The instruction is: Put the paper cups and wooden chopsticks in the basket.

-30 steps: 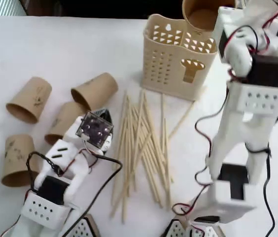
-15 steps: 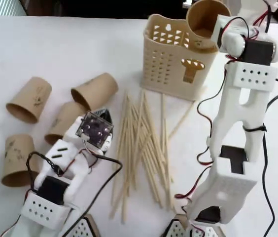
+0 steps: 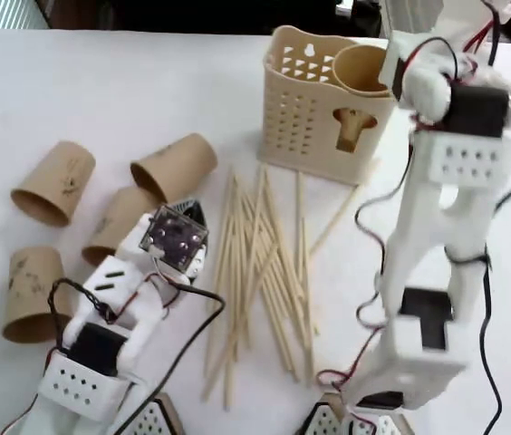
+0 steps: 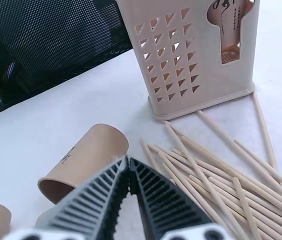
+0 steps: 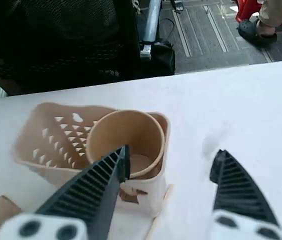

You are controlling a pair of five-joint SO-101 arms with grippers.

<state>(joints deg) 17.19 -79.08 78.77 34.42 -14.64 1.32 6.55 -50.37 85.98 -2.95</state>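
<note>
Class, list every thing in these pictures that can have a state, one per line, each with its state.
basket: upright, one cup inside
cup in basket: upright, mouth up
four loose cups: lying on their sides, outside the basket
chopsticks: loose pile, outside the basket
left gripper: shut, empty
right gripper: open, empty

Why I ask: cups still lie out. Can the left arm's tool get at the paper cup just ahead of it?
Probably yes. The left tool is shut, right at the lying paper cup, with nothing between them; the chopsticks lie off to one side. It would have to open first.
</note>
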